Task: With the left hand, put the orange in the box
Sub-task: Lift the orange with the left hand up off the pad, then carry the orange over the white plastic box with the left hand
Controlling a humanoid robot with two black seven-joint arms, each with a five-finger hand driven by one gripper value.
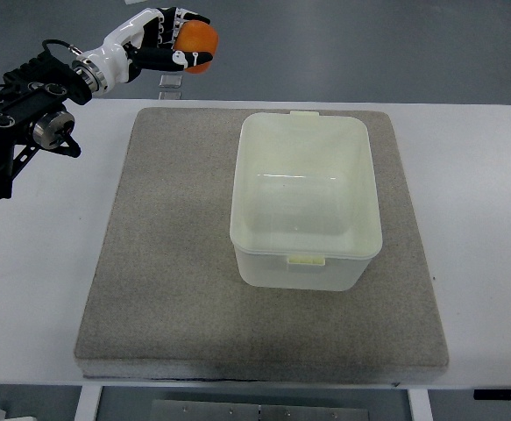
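Note:
My left hand [178, 39] is raised near the top left of the top view, beyond the table's far edge, with its fingers curled around the orange [198, 44]. The orange is round and bright, partly covered by the white and black fingers [163, 58]. The box [306, 200] is a translucent pale yellow-green tub without a lid, standing empty on the grey mat [167, 263], to the right of and nearer than the hand. The left arm [27, 110] comes in from the left edge. No right arm shows.
The grey mat covers most of the white table [483, 219]. A small clear stand [173, 86] sits at the table's far edge, just under the held orange. Grey floor lies beyond the table.

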